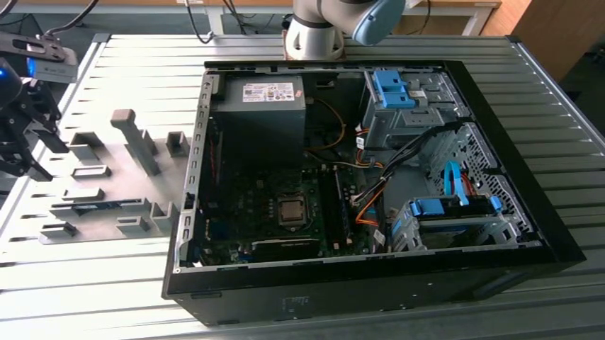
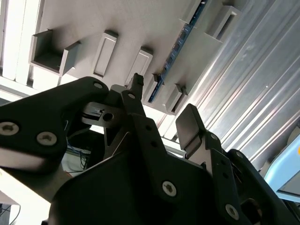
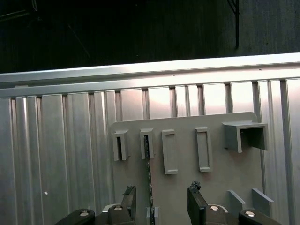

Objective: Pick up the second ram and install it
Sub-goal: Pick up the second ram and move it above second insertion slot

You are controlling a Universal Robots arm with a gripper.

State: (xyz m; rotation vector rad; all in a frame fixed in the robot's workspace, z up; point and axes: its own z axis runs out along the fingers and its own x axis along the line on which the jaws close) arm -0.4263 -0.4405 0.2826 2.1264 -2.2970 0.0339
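Note:
The second ram (image 3: pixel 148 171) is a thin blue-green stick standing on edge in small grey holders (image 3: pixel 146 143) on a pale plate (image 3: pixel 220 173). In the second wrist view the ram (image 2: pixel 177 44) runs diagonally past the fingertips (image 2: pixel 188 125). My gripper (image 3: pixel 161 196) hangs open just above the stick, with one finger on each side and nothing held. In the exterior view the gripper (image 1: pixel 28 149) sits at the far left over the plate, and the ram (image 1: pixel 99 206) shows as a thin blue line.
An open black computer case (image 1: pixel 189 212) lies in the middle of the ribbed metal table (image 1: pixel 85 283), with the motherboard's long black slots (image 1: pixel 333 202) beside the processor socket. Several grey holders, one tall (image 1: pixel 132 134), stand on the plate. The arm's base (image 1: pixel 317 32) is behind the case.

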